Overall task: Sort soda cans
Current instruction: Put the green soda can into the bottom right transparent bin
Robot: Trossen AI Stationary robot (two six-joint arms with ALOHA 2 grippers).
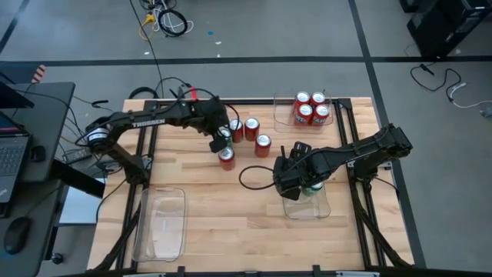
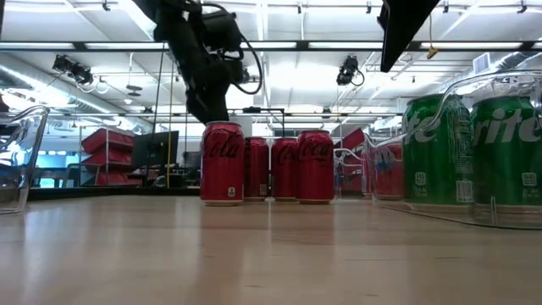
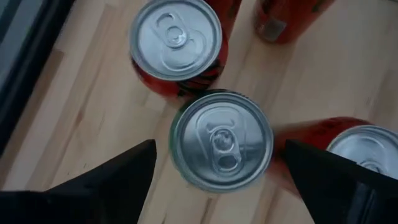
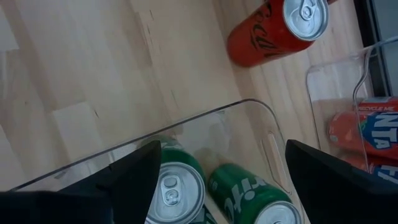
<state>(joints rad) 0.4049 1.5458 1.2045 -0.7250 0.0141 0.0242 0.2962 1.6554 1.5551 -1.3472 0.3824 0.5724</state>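
High view: the left gripper (image 1: 221, 139) hangs over a loose cluster of red soda cans (image 1: 251, 128) near the middle of the wooden table (image 1: 231, 200). The right gripper (image 1: 296, 178) hangs over a clear bin (image 1: 321, 209) on the table's right side. A second clear bin (image 1: 285, 115) at the far edge holds four red cans (image 1: 310, 108); a third bin (image 1: 161, 223) lies at the near left.

Low view: four red cans (image 2: 223, 163) stand upright in a row on the table, and the left arm (image 2: 196, 59) descends behind them. Two green cans (image 2: 470, 150) stand inside the bin at right.

Left wrist view: the left gripper's fingers (image 3: 109, 180) are spread wide on either side of a silver can top (image 3: 221, 140), not touching it; its body colour cannot be told. Red cans (image 3: 176, 43) stand just beside it.

Right wrist view: the right gripper's fingers (image 4: 118, 183) stand wide apart above the bin, holding nothing, with two green cans (image 4: 245, 186) below.
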